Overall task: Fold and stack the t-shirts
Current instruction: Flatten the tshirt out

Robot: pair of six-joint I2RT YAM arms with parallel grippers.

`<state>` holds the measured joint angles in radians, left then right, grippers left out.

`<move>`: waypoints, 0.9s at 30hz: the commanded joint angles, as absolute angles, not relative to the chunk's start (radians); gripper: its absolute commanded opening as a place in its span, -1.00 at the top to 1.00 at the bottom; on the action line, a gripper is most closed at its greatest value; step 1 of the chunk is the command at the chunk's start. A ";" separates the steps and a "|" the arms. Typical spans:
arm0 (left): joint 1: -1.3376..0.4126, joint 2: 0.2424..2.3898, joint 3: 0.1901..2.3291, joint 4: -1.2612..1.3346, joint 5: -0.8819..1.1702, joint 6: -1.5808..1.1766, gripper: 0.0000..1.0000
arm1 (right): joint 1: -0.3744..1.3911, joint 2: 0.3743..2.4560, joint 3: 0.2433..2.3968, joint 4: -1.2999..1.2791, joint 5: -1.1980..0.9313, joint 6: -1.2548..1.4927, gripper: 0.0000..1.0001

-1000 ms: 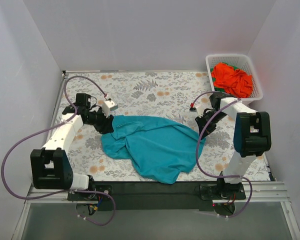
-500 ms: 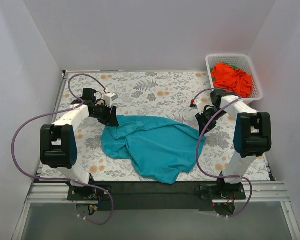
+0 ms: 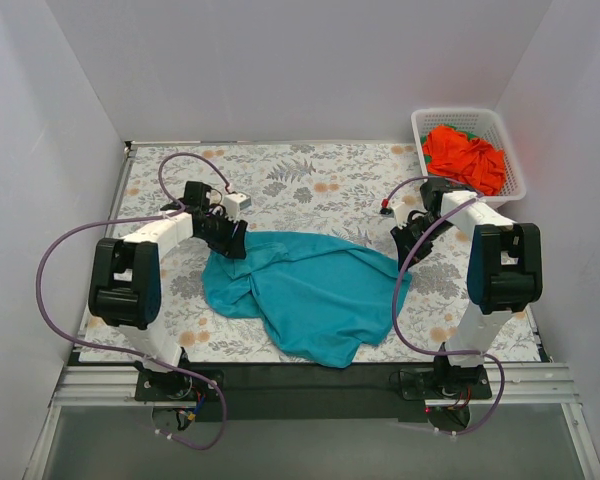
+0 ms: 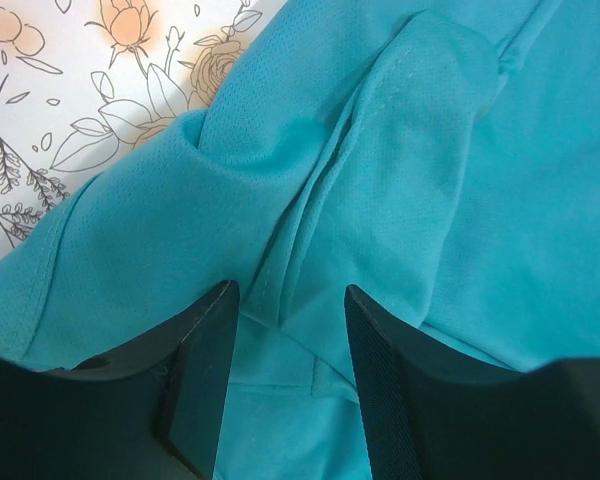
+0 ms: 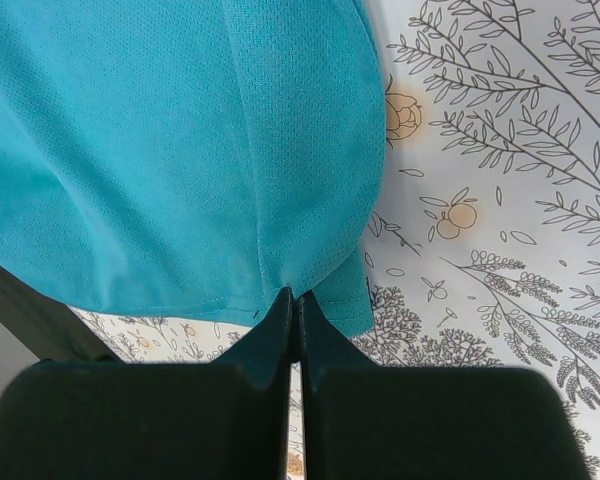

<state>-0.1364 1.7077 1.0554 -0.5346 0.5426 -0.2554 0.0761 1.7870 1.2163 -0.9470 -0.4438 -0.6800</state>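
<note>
- Teal t-shirt (image 3: pixel 310 295) lies crumpled in the middle of the floral tabletop (image 3: pixel 310 175), bunched in ridges and not yet spread flat.
- Orange-red t-shirt (image 3: pixel 465 160) sits heaped in the white basket (image 3: pixel 455 112) at the far right corner, well apart from the teal one.
- Left tool (image 4: pixel 285 300): fingers apart, straddling a raised stitched fold at the shirt's far-left edge; no grip on it.
- Right tool (image 5: pixel 292 300): fingers pressed together on the shirt's hemmed right edge, with the cloth pinched at the tips.
- Handling, my read: light, limp knit; it will sag and drag rather than hold a shape. It is not fragile and looks a little slick.
- Best holds look to be the stitched hems and seams, where the doubled cloth gives more to bite. A single loose layer would likely slip.
</note>
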 commanded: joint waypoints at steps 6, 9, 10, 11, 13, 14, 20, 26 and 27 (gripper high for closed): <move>-0.160 1.707 1.038 -0.482 0.494 -0.221 0.32 | 0.077 1.793 1.261 -0.968 -0.437 -0.677 0.97; -0.160 1.678 1.045 -0.479 0.468 -0.225 0.77 | 0.077 1.789 1.273 -0.966 -0.422 -0.677 0.97; -0.160 1.665 1.052 -0.479 0.462 -0.225 0.92 | 0.074 1.786 1.281 -0.966 -0.411 -0.676 0.97; -0.158 1.649 1.057 -0.485 0.457 -0.229 1.00 | 0.074 1.778 1.288 -0.968 -0.407 -0.678 0.97; -0.143 1.603 1.093 -0.498 0.459 -0.247 1.00 | 0.069 1.766 1.318 -0.966 -0.394 -0.677 0.97; -0.132 1.589 1.113 -0.527 0.468 -0.253 1.00 | 0.069 1.753 1.330 -0.968 -0.388 -0.678 0.97; -0.043 1.549 1.360 -0.612 0.492 -0.328 1.00 | 0.069 1.717 1.509 -0.965 -0.356 -0.666 0.97; -0.002 1.548 1.638 -0.615 0.422 -0.411 1.00 | 0.069 1.721 1.887 -0.965 -0.287 -0.630 0.97; 0.000 1.537 1.711 -0.608 0.410 -0.437 1.00 | 0.069 1.720 1.938 -0.963 -0.276 -0.624 0.97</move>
